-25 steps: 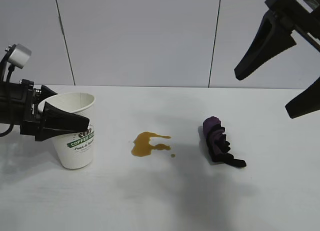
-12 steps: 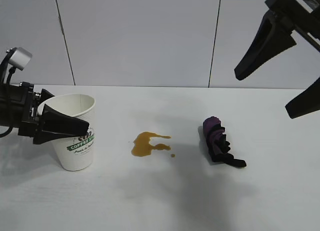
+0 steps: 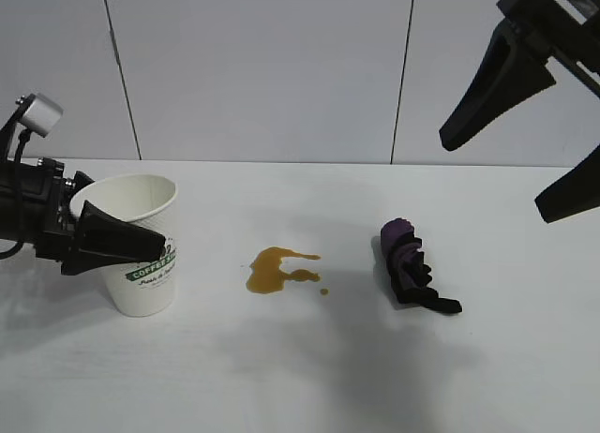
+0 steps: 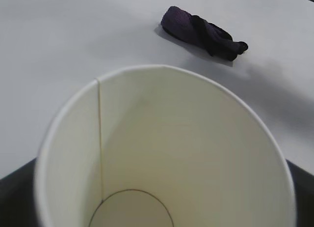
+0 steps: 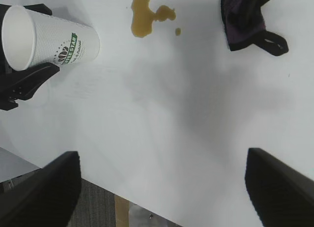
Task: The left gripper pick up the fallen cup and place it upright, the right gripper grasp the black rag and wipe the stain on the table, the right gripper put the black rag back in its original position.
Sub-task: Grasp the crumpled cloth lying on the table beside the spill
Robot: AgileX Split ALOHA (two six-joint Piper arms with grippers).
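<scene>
The white cup (image 3: 141, 274) with its green logo band stands mouth up on the table (image 3: 309, 367) at the left, leaning slightly. My left gripper (image 3: 150, 231) comes in from the left and is shut on the cup just under the rim, one finger in front and the other hidden behind. The left wrist view looks down into the empty cup (image 4: 186, 138). The amber stain (image 3: 272, 269) lies mid-table. The black and purple rag (image 3: 408, 269) lies to its right. My right gripper (image 3: 497, 175) hangs high at the upper right, wide open and empty, and it shows in its own view (image 5: 162, 163).
The pale grey panelled wall (image 3: 262, 67) runs behind the table. The right wrist view shows the table's near edge (image 5: 117, 192) with dark floor beyond it, plus the cup (image 5: 54, 40), the stain (image 5: 144, 18) and the rag (image 5: 243, 15). The rag also shows in the left wrist view (image 4: 201, 30).
My left gripper has shifted slightly with the cup, and the cup's lean has changed a little. The right arm, the rag and the stain have not moved.
</scene>
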